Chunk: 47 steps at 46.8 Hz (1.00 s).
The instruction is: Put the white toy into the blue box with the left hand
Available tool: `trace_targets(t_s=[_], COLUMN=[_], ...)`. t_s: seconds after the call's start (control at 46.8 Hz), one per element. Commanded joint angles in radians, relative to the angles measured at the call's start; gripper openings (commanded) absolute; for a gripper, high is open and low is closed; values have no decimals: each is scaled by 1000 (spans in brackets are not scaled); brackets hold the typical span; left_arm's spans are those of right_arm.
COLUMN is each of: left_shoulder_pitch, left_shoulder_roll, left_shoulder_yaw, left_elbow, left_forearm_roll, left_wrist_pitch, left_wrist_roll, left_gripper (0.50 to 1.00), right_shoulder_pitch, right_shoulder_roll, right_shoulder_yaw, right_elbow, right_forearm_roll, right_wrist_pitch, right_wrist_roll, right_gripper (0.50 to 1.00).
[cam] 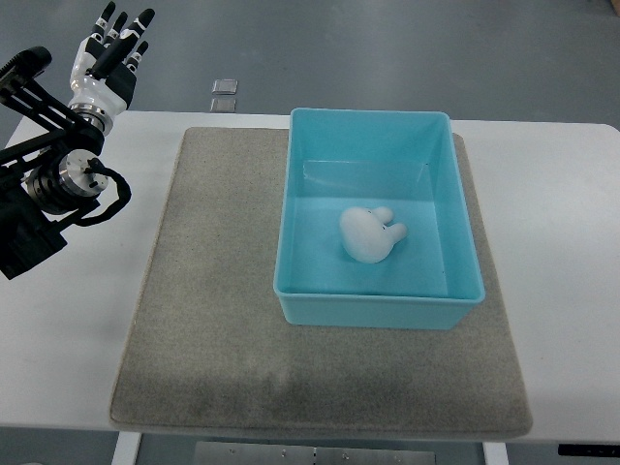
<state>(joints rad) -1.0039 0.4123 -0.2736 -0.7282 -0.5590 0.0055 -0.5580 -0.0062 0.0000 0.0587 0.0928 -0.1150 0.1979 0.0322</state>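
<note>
The white toy (371, 233), a small rounded plush with two ears, lies inside the blue box (294, 174) near the middle of its floor. The box stands on a grey mat (213, 291). My left hand (114, 46) is raised at the far upper left, well away from the box, beyond the table's back edge. Its fingers are spread straight and hold nothing. The right arm does not show.
The white table (68, 329) extends around the mat on all sides. Two small square plates (225, 94) lie on the grey floor beyond the table's back edge. The left arm's black links and cable (58, 184) hang over the table's left part.
</note>
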Motion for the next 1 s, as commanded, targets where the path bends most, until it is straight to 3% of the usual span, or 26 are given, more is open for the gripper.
trace_targets(t_s=[0.0, 0.192, 0.577, 0.791, 0.983], left_shoulder_pitch=[13, 44, 53, 54, 56], left_shoulder_roll=[3, 11, 10, 11, 11], left_shoulder_yaw=[-1, -2, 4, 1, -2], left_elbow=[-19, -80, -83, -82, -71], left_forearm_roll=[-42, -84, -61, -35, -36], left_wrist_pitch=[1, 1, -6, -90, -76], left_wrist_roll=[4, 15, 13, 12, 12], left_gripper=[996, 994, 994, 994, 994], right_shoulder_pitch=[0, 0, 0, 0, 0], right_shoulder_roll=[0, 0, 0, 0, 0], right_shoulder_yaw=[0, 0, 0, 0, 1], right_elbow=[-1, -1, -1, -1, 1], right_forearm_roll=[0, 0, 0, 0, 0], right_wrist_pitch=[0, 0, 0, 0, 0], right_wrist_roll=[0, 0, 0, 0, 0], right_gripper=[936, 936, 936, 936, 936])
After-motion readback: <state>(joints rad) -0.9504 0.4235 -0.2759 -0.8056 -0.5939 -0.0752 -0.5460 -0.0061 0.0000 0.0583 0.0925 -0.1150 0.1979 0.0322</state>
